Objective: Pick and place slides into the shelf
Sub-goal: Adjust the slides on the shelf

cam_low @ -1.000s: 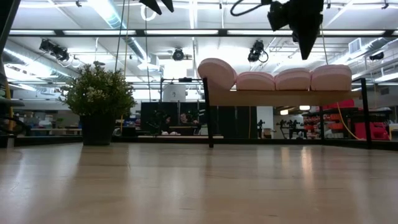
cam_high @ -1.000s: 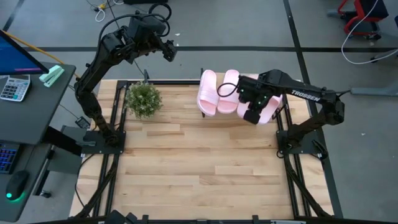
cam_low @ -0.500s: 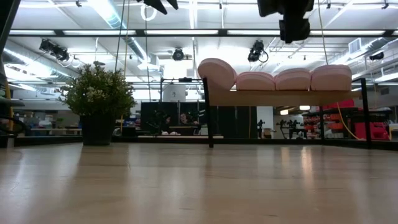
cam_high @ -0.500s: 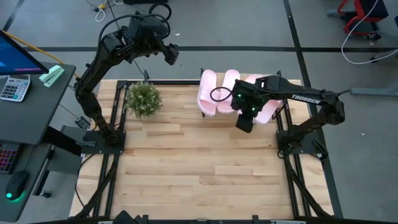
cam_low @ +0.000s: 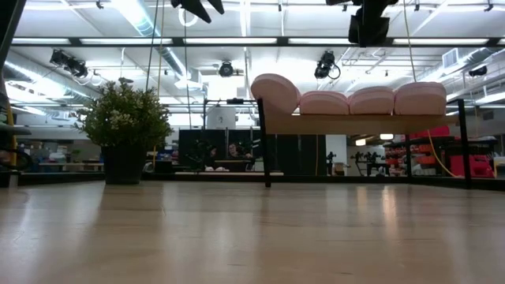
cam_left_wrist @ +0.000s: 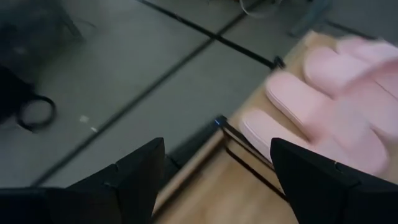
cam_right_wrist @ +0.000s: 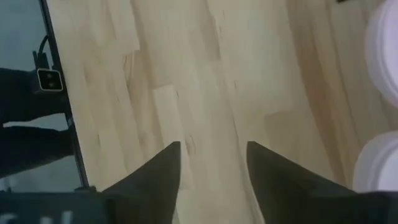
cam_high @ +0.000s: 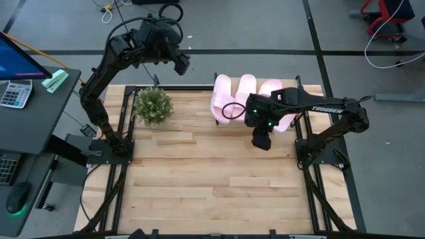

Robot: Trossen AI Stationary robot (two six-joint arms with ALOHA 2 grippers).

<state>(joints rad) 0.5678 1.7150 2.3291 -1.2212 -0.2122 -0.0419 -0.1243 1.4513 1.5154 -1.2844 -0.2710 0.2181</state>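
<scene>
The four slides (cam_low: 347, 101) are lying side by side on the shelf (cam_low: 363, 123), filling its board from one black upright to the other, so by the look of things nothing is waiting on the plank table (cam_high: 212, 179) below the shelf. Seen level from the table edge, three are sitting flat with their rounded ends facing out, while the one at the shelf end nearest the potted plant (cam_high: 153, 105) is riding up, tipped over that edge. From overhead their long axes are running across the shelf's width, parallel to each other, toes and heels pointing toward and away from the open table. Being foam, they are probably very light and squashy, slightly grippy rather than slick, and not fragile; a pinch across the wide strap or across the sole edge should be holding best, with little force needed. The right gripper (cam_high: 259, 141) is hovering over the table just in front of the shelf, holding nothing, its fingers (cam_right_wrist: 155, 177) standing partly apart with bare planks showing between them. The left gripper (cam_high: 180, 63) is waiting high beyond the shelf's plant-side end, spread wide and empty.
</scene>
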